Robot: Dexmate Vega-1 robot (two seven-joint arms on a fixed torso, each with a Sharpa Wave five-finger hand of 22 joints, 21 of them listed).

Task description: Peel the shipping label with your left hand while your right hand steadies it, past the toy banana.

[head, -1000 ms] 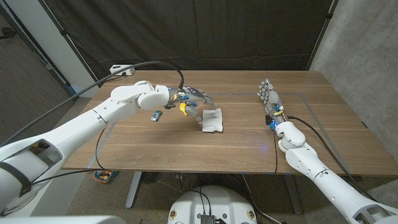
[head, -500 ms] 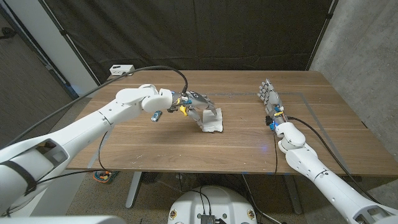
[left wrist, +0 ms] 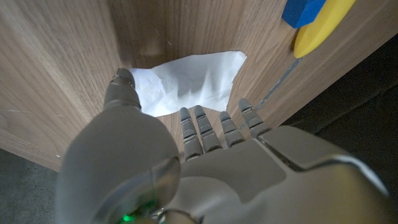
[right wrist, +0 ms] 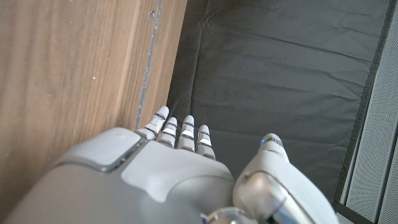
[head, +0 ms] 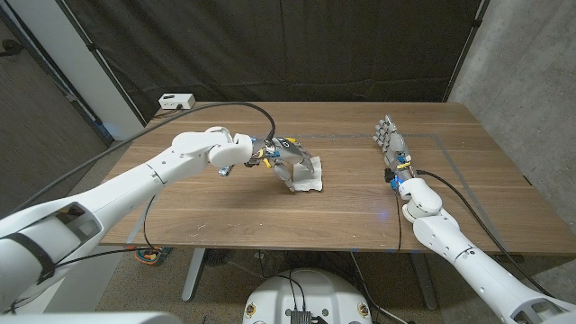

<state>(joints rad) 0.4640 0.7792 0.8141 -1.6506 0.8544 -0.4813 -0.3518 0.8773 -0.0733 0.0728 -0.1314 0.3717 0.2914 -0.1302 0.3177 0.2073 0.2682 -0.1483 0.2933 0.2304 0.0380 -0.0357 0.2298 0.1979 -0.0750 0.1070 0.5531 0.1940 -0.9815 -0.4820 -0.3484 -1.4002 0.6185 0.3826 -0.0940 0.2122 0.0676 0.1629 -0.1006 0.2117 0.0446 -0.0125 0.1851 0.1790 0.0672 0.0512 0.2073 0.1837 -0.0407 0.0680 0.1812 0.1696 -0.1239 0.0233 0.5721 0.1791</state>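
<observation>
The white shipping label (head: 310,177) lies crumpled near the table's middle, and in the left wrist view the label (left wrist: 186,84) is bare wood on all sides. My left hand (head: 292,162) reaches over its left part, fingers (left wrist: 211,127) spread at its near edge and thumb at its corner, with nothing plainly pinched. The yellow toy banana (head: 266,157) lies just behind the hand, partly hidden by the wrist; the banana (left wrist: 323,28) lies next to a blue piece (left wrist: 305,9). My right hand (head: 391,146) is held edge-on above the table far to the right, fingers straight, holding nothing.
A small blue toy car (head: 225,168) sits left of the banana. A white box (head: 175,101) rests at the back left corner. A thin tape line (head: 450,148) marks the wood by my right hand. Black curtains hang behind the table.
My left hand has moved right and down from beside the banana onto the label's left part. The right hand has stayed still.
</observation>
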